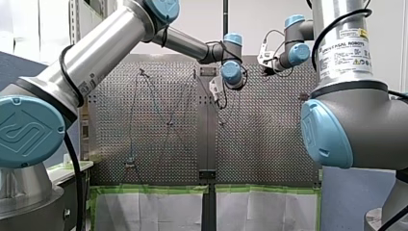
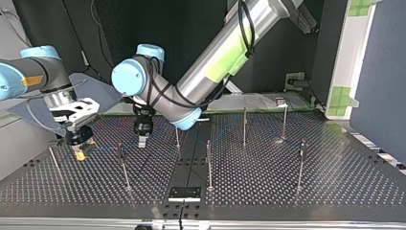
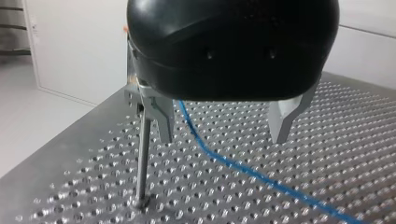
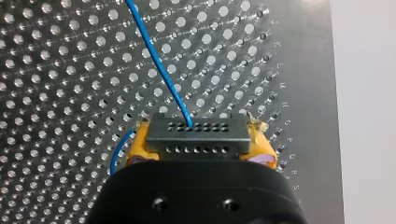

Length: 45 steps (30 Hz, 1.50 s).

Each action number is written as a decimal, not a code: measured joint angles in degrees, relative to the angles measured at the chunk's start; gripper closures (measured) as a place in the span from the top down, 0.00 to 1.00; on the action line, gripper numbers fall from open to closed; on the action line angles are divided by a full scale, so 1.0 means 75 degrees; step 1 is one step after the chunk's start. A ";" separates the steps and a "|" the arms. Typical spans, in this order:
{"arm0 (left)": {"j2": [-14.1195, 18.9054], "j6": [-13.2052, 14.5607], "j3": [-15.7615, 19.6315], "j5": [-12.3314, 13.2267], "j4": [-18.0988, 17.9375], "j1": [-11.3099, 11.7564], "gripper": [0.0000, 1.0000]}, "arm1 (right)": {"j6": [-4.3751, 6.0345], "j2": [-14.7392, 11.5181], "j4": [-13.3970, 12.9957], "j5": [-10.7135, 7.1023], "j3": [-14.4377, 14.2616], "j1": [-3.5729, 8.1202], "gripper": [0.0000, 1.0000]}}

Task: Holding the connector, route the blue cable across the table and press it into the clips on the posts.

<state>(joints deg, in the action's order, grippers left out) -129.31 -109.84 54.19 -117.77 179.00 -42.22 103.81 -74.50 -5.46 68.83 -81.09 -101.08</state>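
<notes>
At the top view's left, my right gripper [image 2: 79, 149] pinches the connector [image 4: 196, 136] between its yellow pads, low over the perforated table [image 2: 335, 182]. The blue cable [image 4: 159, 65] leaves the connector straight ahead of those pads and runs out across the table. A second short blue loop shows beside the connector; where it leads I cannot tell.

To the right of the connector in that view hangs my left gripper [image 2: 142, 140], its fingers spread wide with nothing between them. Its wrist view shows the cable lying on the table below it. The cable passes on a slant under the gap between the fingers, so its long axis crosses under the gripper rather than following either finger. A post [image 3: 142, 163] stands just beside one finger, on the side away from the cable. Its top shows beside that finger, but how the cable would seat there cannot be made out.

Further right of the connector stand the other posts [image 2: 208, 163], well apart from both grippers.

My left arm is plainly the nearer one to that post. The cable lies below and slightly to one side of it, so I judge the next move to be a descent and a closing on the cable. A short sideways carry to the post's top would follow, while my right gripper keeps the connector end anchored.
</notes>
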 joint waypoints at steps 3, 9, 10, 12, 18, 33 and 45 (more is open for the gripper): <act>0.0166 0.0009 0.0156 0.0037 0.0080 -0.0080 1.00 | 0.0001 0.0002 0.0000 0.0000 -0.0001 -0.0002 0.00; 0.0548 0.0056 0.0539 0.0292 -0.0196 -0.0246 1.00 | 0.0000 0.0010 0.0000 -0.0021 -0.0003 -0.0003 0.00; 0.0606 0.0067 0.0596 0.0305 -0.0249 -0.0269 1.00 | 0.0000 0.0011 0.0000 -0.0031 -0.0004 -0.0003 0.00; 0.0753 0.0111 0.0744 0.0312 -0.0393 -0.0324 1.00 | 0.0000 0.0013 0.0000 -0.0045 -0.0004 -0.0001 0.00; 0.1162 0.0167 0.1152 0.0137 -0.0799 -0.0366 1.00 | 0.0000 0.0021 0.0004 -0.0068 -0.0003 -0.0006 0.00; 0.2161 -0.0124 0.2152 -0.0331 -0.1798 -0.0371 1.00 | -0.0015 0.0026 0.0001 -0.0063 -0.0008 -0.0051 0.00; 0.2939 0.0143 0.2930 -0.0962 -0.2578 -0.0184 1.00 | -0.0052 0.0035 0.0010 -0.0051 -0.0009 -0.0083 0.00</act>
<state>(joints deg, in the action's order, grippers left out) -107.27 -108.77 76.17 -124.98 159.66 -43.60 103.42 -74.24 -5.38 68.44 -81.16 -101.71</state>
